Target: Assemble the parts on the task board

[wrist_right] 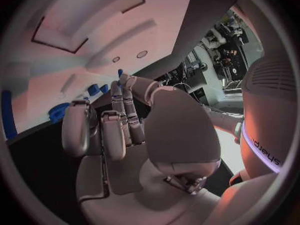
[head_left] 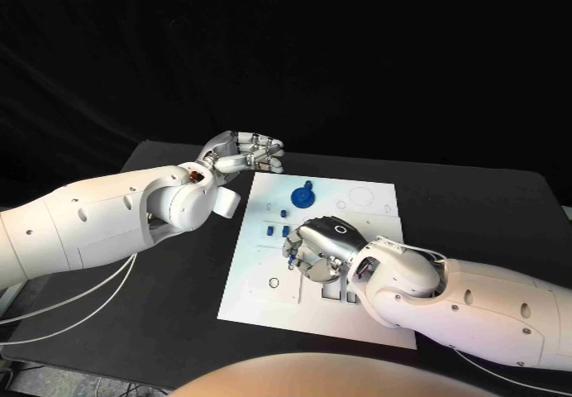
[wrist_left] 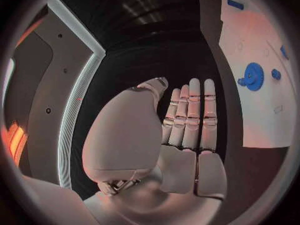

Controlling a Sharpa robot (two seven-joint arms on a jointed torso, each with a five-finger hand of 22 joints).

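Note:
The white task board (head_left: 364,217) lies in the middle of the black table. A blue gear-like disc (head_left: 304,197) sits near its far edge, with small blue parts (head_left: 283,214) in a row just nearer. My right hand (head_left: 321,241) is palm down over the board's middle, fingertips well above the surface beside those small parts. The right wrist view shows its fingers (wrist_right: 119,110) reaching toward blue parts (wrist_right: 94,90); whether one is pinched is hidden. My left hand (head_left: 245,153) hovers off the board's far left corner, fingers straight (wrist_left: 190,115) and holding nothing, with the disc (wrist_left: 253,76) off to one side.
The board has several round and rectangular recesses (head_left: 358,198) along its far and near parts. White cables (head_left: 72,306) trail under my left arm. Bare black table (head_left: 477,207) surrounds the board, and darkness lies beyond its far edge.

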